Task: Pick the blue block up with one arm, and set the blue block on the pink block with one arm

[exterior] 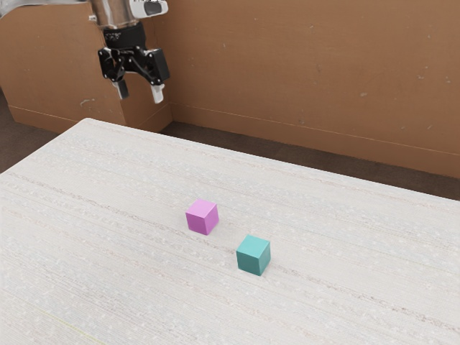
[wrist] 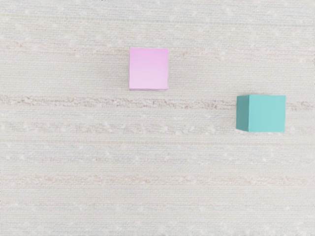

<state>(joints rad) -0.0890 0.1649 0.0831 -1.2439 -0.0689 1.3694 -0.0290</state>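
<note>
The blue block (exterior: 253, 254) (it looks closer to teal than true blue) sits flat on the table (exterior: 86, 215), resting on one face, a little toward the exterior view's right of the tabletop's middle. Nothing touches it and nothing is stacked on it. Near it, toward the exterior view's left and slightly farther back on the table, sits the pink block (exterior: 202, 216), also flat on one face. The two cubes look alike in size and stand apart, with a strip of bare pale woodgrain between them.

From my wrist camera I look almost straight down on both. The pink block (wrist: 149, 69) shows mostly its top face. The blue block (wrist: 261, 113) shows its top plus a darker sliver of one side. The grain lines of the table (wrist: 147, 187) run across between them.

My gripper (exterior: 139, 92) hangs high in the exterior view's upper left, well above the table and well away from both blocks, over the tabletop's far corner. Its two fingers are spread apart and point downward, with nothing between them. Behind it stands a brown wall (exterior: 323, 65), with a dark floor (exterior: 21, 140) at its foot.
</note>
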